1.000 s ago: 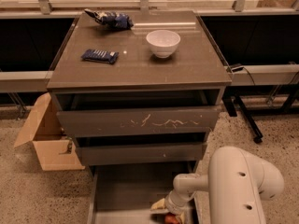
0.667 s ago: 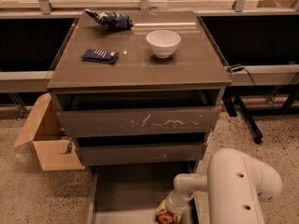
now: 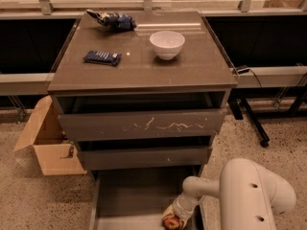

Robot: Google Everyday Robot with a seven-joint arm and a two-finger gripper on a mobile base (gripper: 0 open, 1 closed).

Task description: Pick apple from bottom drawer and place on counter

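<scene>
The bottom drawer point(image 3: 129, 195) is pulled out at the foot of the cabinet, showing its flat grey floor. The apple point(image 3: 171, 222), red with a yellowish patch, sits at the drawer's front right, at the bottom edge of the camera view. My gripper point(image 3: 175, 218) reaches down into the drawer from the white arm point(image 3: 249, 195) on the right and is right at the apple. The fingertips are largely hidden at the frame's bottom edge. The counter point(image 3: 144, 66) is the glossy grey-brown top of the cabinet.
On the counter stand a white bowl point(image 3: 167, 43), a dark blue packet point(image 3: 101, 57) and a blue bag point(image 3: 114, 20) at the back. The scratched top drawer front point(image 3: 144, 124) juts out slightly. An open cardboard box point(image 3: 48, 143) sits on the floor at left.
My gripper is closing around the apple in the bottom drawer. The arm's elbow has barely moved.
</scene>
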